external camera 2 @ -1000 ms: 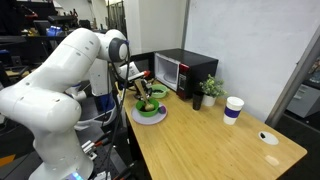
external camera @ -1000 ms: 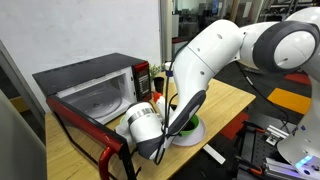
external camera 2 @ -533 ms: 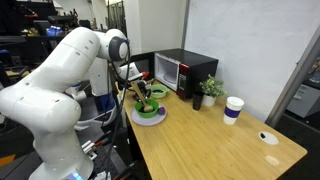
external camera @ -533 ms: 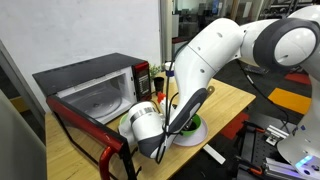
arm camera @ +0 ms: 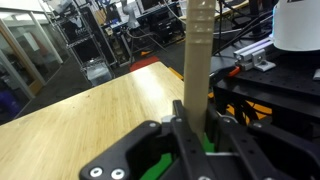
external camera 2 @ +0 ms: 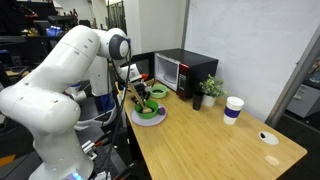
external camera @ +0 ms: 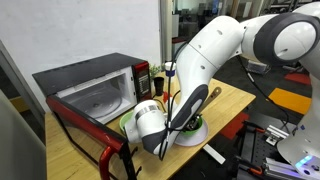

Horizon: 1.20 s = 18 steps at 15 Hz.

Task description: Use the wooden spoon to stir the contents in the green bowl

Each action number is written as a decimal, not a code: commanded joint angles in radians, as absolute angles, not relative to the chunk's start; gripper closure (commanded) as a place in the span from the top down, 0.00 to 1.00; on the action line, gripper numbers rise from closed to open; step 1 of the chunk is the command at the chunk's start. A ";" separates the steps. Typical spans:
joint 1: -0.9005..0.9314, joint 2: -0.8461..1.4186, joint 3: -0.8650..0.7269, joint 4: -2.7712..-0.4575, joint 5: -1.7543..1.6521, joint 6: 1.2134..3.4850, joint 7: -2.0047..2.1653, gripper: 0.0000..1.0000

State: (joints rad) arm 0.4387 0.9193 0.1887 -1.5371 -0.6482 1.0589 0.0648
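In the wrist view my gripper (arm camera: 197,118) is shut on the wooden spoon (arm camera: 198,45), whose tan handle stands straight up between the black fingers. Glossy green of the green bowl (arm camera: 157,166) shows just under the jaws. In an exterior view the green bowl (external camera 2: 152,108) sits on a pale plate (external camera 2: 150,119) at the table's near corner, with the gripper (external camera 2: 139,93) reaching down over it. From the opposite side the arm covers most of the bowl (external camera: 192,128). The spoon's head shows in the bowl.
A black microwave (external camera: 95,90) with its door open stands just behind the bowl, seen also as the microwave (external camera 2: 185,72). A small potted plant (external camera 2: 210,90), a white cup (external camera 2: 233,108) and a small dark-and-white item (external camera 2: 268,137) stand farther along the wooden table (external camera 2: 210,140).
The wrist has shifted slightly sideways over the bowl, carrying the spoon with it. The grip on the spoon is unchanged.
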 commanded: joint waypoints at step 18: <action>0.465 0.934 0.226 -1.460 -0.747 1.031 0.003 0.06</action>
